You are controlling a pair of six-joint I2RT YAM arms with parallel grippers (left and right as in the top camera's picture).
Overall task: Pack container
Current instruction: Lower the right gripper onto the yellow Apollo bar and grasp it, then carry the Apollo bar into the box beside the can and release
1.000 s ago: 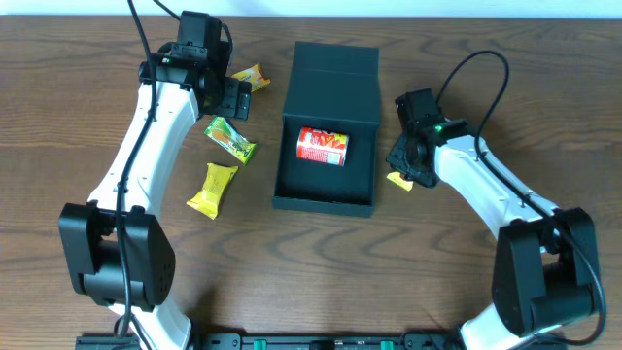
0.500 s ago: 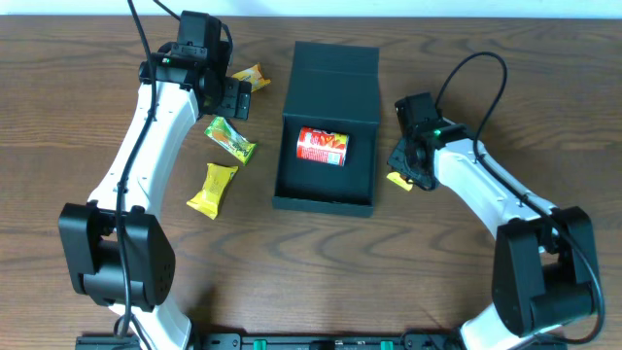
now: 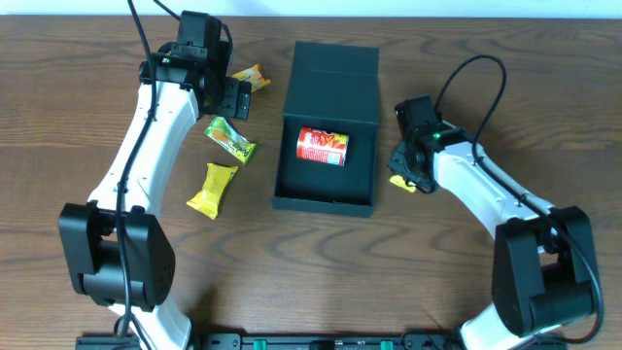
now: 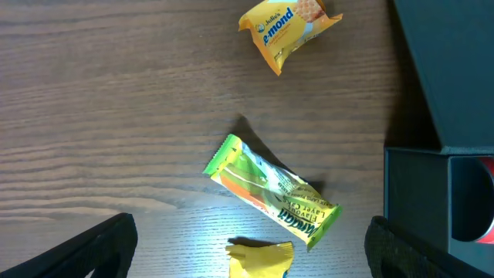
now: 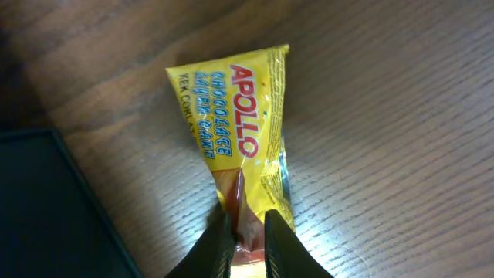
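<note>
- The table is brown wood-grain, flat and matte. Bare board runs wide in front of the right jaws towards the near edge.
- The container is a dark teal-green rectangular box, matte, with sharp straight edges. Its hinged flap lies thrown back flat on the far side. It sits between the two grippers, its right wall just beside the right jaws and its left wall near the left jaws.
- The left gripper hangs with its jaws spread wide and released, nothing between them.
- The right gripper is clenched on one narrow end of the Apollo packet.
- The red can is a glossy cylinder lying on its side inside the box, near the hinge end.
- The Apollo packet is crinkly yellow foil with a serrated end, flat on the wood just beside the box's corner.
- The green packet is shiny and slanted, lying under the open left jaws.
- The e-mond packet is orange-yellow and lies beyond the left jaws.
- The plain yellow packet is crumpled and lies nearer than the green one.
</note>
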